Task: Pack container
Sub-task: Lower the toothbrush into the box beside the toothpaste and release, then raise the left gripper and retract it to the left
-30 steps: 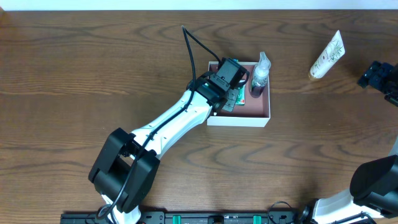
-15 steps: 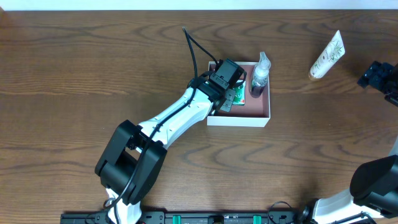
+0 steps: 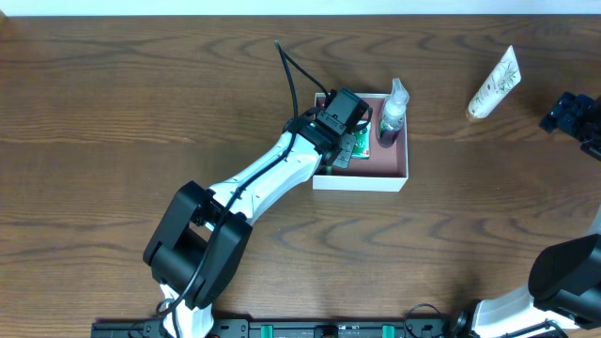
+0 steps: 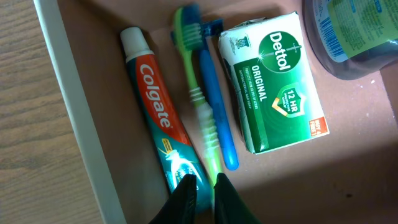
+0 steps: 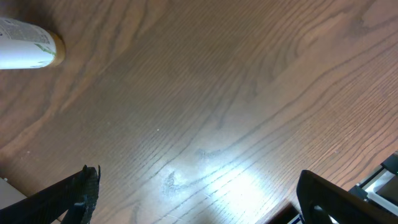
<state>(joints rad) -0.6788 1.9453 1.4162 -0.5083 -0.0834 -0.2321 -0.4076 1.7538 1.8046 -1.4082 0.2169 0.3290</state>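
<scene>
- in the container [image 3: 361, 184], the toothpaste [image 4: 160, 130] lies along one wall.
- two toothbrushes [image 4: 216, 106] lie between it and the soap box [image 4: 273, 93].
- the bottle [image 3: 392, 117] sits beyond the soap box.
- a tube [image 3: 494, 83] lies on the table [image 3: 141, 94], well right of the container.

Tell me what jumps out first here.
The left gripper is down inside the container, over a Colgate tube, two toothbrushes and a Dettol soap box. One cream tube lies outside, far right on the table, near the right gripper.
</scene>
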